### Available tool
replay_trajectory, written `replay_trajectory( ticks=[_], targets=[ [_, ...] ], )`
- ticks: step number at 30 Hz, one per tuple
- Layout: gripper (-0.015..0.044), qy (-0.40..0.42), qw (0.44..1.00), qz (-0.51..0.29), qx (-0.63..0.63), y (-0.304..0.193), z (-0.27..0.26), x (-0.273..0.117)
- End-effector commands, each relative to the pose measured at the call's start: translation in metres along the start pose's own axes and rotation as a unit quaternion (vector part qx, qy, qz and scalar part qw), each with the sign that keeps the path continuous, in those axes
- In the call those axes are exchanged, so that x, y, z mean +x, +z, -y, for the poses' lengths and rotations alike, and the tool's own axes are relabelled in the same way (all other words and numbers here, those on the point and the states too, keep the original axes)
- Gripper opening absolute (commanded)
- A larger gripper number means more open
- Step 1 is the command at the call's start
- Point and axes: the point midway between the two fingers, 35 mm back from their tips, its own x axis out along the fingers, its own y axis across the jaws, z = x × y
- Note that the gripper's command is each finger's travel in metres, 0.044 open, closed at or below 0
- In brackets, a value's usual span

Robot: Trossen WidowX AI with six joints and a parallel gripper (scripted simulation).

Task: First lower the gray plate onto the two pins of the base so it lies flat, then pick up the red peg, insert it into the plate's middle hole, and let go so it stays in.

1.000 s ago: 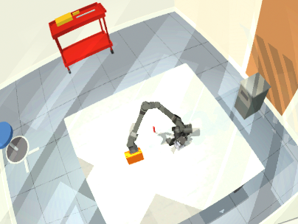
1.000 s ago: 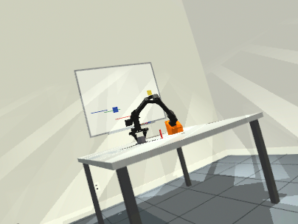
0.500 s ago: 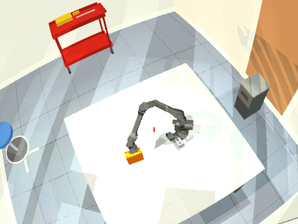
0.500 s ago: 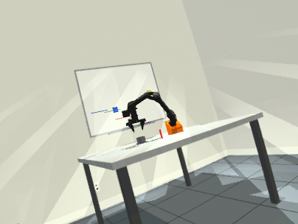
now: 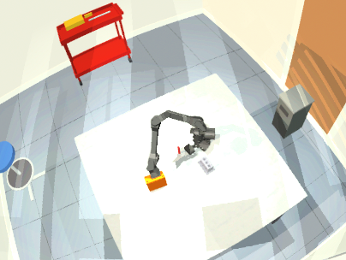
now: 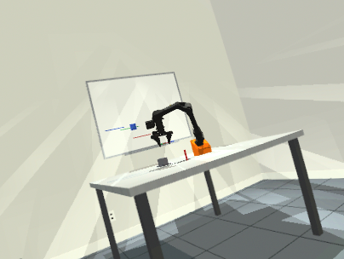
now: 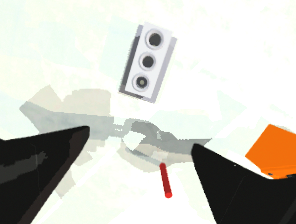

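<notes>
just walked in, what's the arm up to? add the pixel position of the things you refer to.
The arm's gripper (image 6: pixel 165 143) (image 7: pixel 142 140) is open and empty above the table. The gray plate (image 7: pixel 134 70) sits on its base (image 7: pixel 172 52), with three round holes facing up. The red peg (image 5: pixel 179 150) (image 6: pixel 186 154) (image 7: pixel 165 180) stands apart from them, so inserting it in the middle hole is still to do.

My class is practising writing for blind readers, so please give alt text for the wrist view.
The black pincer is open with nothing between its fingers, above a white surface. A pale block with a row of three round holes lies in the upper middle; a red peg is at lower centre, and part of an orange block at right.
</notes>
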Motion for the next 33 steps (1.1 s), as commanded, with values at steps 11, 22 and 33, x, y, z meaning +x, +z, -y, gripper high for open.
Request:
replay_trajectory(
  ticks=[11, 22, 33],
  targets=[
    [0.0440, 0.001, 0.988, -0.007, -0.153, -0.132, 0.068, 0.010],
    [0.0440, 0.002, 0.988, -0.008, -0.154, -0.130, 0.068, 0.039],
    [0.0440, 0.002, 0.988, -0.007, -0.154, -0.131, 0.067, 0.060]
  ],
)
